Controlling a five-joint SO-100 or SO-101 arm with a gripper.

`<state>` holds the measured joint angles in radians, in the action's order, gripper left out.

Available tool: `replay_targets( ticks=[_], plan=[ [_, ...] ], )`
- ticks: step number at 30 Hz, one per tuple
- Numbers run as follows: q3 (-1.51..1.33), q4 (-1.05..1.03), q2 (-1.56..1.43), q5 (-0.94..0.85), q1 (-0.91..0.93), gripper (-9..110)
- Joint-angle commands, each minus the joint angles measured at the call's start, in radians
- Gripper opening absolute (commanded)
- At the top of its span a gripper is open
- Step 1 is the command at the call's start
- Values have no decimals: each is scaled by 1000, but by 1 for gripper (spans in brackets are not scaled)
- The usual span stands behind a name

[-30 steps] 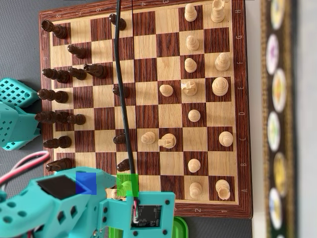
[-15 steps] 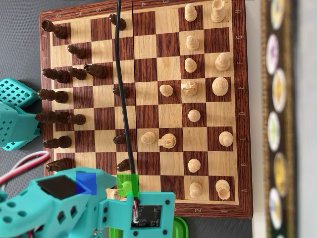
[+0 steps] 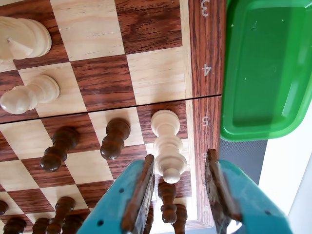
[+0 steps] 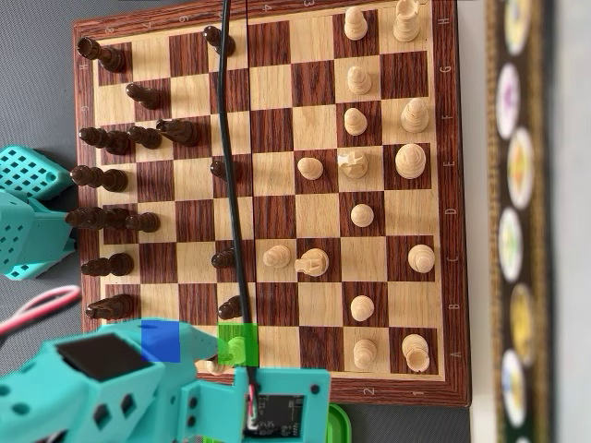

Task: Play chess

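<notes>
The main risk, as I judge it, is collateral: the white queen [image 3: 166,146] at the lower centre of the wrist view stands close to dark pieces, with a dark pawn [image 3: 114,139] just to its left and another dark piece [image 3: 168,202] directly below it, partly behind the jaws. If the claw comes down skewed or closes off-centre, the left finger could clip one of those neighbours or tip the white queen instead of seating on it. The queen also sits on the file next to the board [image 3: 206,58] edge at right, so a knocked piece could roll off toward the green tray [image 3: 263,73] in the upper right. The gripper [image 3: 179,180] is open, its two teal jaws spread wider than the queen, and it holds nothing. The queen's head lies between the jaw tips in the wrist view, nearer the left one; whether that finger touches it I cannot tell. In the overhead view the arm [image 4: 120,388] fills the lower left, and the same queen [image 4: 238,349] shows under a green patch at the bottom edge of the board.
</notes>
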<state>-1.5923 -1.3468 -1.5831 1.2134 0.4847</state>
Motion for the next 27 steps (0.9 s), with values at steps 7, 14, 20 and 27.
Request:
replay_targets(
  ticks=[7,14,20,27],
  plan=[
    [166,-84,-48,5,3,16],
    [222,-143,-181,8,-3,15],
    [216,-141,-293,8,-6,15],
    [213,-140,-402,6,-31,7]
  ],
)
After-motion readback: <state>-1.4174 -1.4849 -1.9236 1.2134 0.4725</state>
